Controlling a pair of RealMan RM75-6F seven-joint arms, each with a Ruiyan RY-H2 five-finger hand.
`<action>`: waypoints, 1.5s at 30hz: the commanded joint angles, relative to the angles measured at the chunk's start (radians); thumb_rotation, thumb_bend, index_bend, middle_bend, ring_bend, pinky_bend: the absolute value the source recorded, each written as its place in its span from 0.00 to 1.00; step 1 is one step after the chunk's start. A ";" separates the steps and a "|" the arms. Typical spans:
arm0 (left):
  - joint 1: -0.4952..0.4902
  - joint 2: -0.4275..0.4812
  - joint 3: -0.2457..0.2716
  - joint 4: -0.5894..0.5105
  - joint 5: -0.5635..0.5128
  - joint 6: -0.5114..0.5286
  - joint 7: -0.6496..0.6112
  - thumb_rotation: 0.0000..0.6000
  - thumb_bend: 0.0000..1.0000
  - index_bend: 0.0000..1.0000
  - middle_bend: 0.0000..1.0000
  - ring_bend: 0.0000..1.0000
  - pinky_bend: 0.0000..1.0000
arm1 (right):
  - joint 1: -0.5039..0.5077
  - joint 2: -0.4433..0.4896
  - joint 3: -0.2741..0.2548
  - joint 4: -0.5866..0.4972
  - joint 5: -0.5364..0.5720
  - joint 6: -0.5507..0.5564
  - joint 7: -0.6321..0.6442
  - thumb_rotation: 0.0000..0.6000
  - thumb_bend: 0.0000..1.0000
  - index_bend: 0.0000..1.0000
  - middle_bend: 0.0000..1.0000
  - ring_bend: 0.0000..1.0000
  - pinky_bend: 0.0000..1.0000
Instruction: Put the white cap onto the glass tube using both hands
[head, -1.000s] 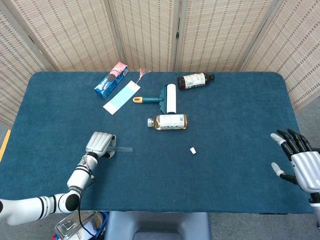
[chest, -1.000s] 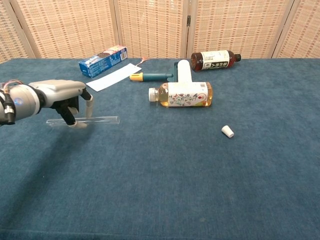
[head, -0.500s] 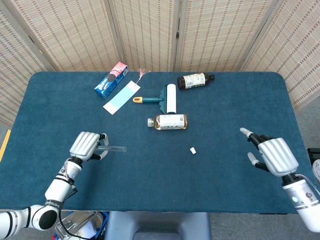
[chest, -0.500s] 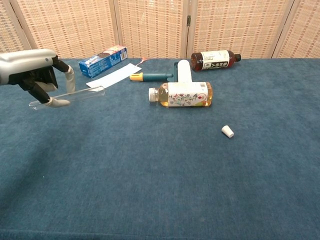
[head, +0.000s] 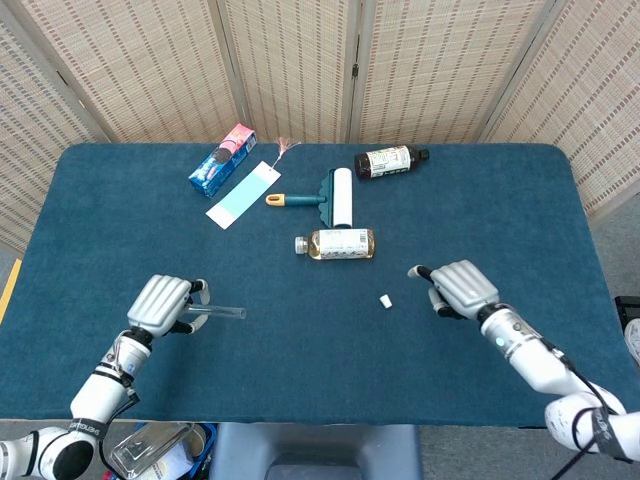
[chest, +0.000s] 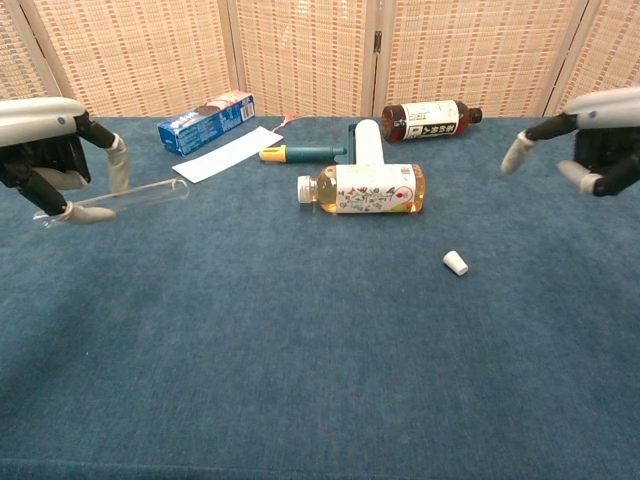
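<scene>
On the left, my left hand (head: 163, 303) has its fingers (chest: 117, 162) clamped around the closed end of the tube (chest: 130, 195), which is held clear of the worktop (head: 300, 380), tilted slightly, with its open mouth pointing toward the middle. Glass that thin is light, stiff and slick, and I judge it would crack if squeezed hard or knocked, so a firm wrap near one end, as now, seems right; it leaves the mouth free for the cap.

Toward the back of the worktop lie a blue box (head: 222, 158), a paper strip (head: 241, 194), a lint roller (head: 335, 196), a pale bottle (head: 337, 243) on its side and a dark bottle (head: 388, 161) behind it. None of them sits in the path between my hands.

The cap (head: 384, 299) lies alone on the cloth, in front of the pale bottle and well apart from the tube. It is tiny and light; it looks tapered, so I expect it to roll or skid if nudged. I would pinch it by its sides between thumb and fingertip, open end facing the tube.

On the right, my right hand (head: 458, 286) hovers near the cap, fingers spread, holding nothing and not touching it.
</scene>
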 joint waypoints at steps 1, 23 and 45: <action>0.004 0.002 0.003 -0.005 0.003 -0.002 0.001 1.00 0.35 0.57 1.00 0.99 1.00 | 0.070 -0.075 -0.012 0.057 0.086 -0.054 -0.058 1.00 0.74 0.22 0.99 1.00 1.00; 0.024 -0.004 0.015 -0.010 0.016 -0.020 0.023 1.00 0.36 0.57 1.00 0.99 1.00 | 0.222 -0.257 -0.118 0.229 0.299 -0.092 -0.122 1.00 0.74 0.22 0.99 1.00 1.00; 0.030 -0.017 0.015 0.010 0.020 -0.043 0.018 1.00 0.36 0.56 1.00 0.99 1.00 | 0.260 -0.281 -0.185 0.234 0.323 -0.064 -0.114 1.00 0.74 0.22 0.99 1.00 1.00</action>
